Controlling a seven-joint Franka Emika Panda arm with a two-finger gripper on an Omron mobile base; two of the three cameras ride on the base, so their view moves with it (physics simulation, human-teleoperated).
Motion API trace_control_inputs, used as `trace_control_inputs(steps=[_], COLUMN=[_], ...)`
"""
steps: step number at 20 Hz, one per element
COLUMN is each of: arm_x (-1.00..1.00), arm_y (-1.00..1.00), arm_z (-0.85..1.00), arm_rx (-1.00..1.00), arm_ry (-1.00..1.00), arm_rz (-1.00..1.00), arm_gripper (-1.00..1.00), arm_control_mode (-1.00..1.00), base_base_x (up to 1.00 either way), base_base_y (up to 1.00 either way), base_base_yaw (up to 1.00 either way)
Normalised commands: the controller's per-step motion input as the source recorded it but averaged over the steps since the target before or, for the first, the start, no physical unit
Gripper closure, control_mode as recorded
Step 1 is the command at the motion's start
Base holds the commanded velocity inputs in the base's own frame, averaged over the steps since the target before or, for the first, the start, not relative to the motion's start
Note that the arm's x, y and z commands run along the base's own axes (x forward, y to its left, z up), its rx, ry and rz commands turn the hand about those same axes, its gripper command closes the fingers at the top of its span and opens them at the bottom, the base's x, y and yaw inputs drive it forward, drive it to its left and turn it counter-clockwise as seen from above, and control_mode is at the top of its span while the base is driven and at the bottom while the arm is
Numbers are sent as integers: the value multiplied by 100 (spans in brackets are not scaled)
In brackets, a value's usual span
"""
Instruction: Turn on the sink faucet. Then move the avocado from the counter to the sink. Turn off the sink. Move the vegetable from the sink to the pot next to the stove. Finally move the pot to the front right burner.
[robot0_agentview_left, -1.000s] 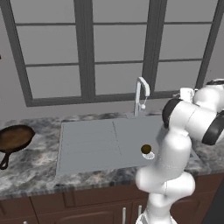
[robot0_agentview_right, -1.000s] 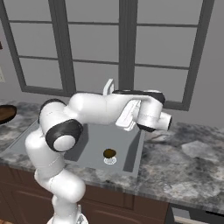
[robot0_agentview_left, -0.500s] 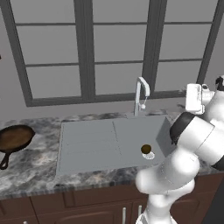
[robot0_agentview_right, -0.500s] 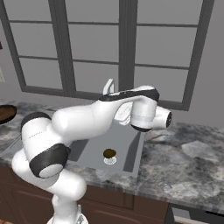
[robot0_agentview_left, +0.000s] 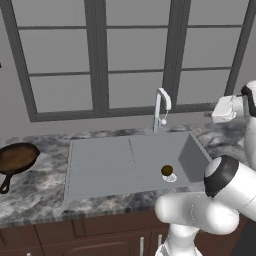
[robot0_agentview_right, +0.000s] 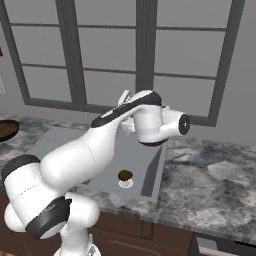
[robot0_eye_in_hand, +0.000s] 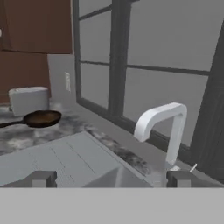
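A grey framed window (robot0_agentview_left: 100, 55) spans the far wall above a speckled stone counter (robot0_agentview_left: 35, 190). Set into the counter, a grey sink (robot0_agentview_left: 100, 165) has a ribbed drainboard at left and a deeper basin at right. The white faucet (robot0_agentview_left: 161, 107) rises at the sink's far edge, its spout curving toward the basin. A dark frying pan (robot0_agentview_left: 17, 157) rests on the counter at far left; beyond it stands a pale toaster (robot0_eye_in_hand: 28, 99). The avocado (robot0_agentview_left: 167, 171), small and dark, lies on the basin floor at the drain. The gripper (robot0_eye_in_hand: 111, 178), fingers spread wide and empty, hangs right of the faucet, touching nothing.
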Motion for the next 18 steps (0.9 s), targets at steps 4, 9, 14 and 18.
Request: trace_control_inputs(steps=[4,9,14,18], arm_x=[-12,-13,-5,-1], arm_y=[31,30,25,10], arm_z=[0,-4,-24,-41], arm_rx=[-2,-3,-5,-7], arm_ry=[43,43,43,29], arm_rz=[-28,-32,-32,-19], arm_gripper=[-100,-100,-100,-100], arm_control_mode=[-100,-100,-100,-100], base_base_x=[0,0,0,0], base_base_y=[0,0,0,0], base_base_yaw=[0,0,0,0])
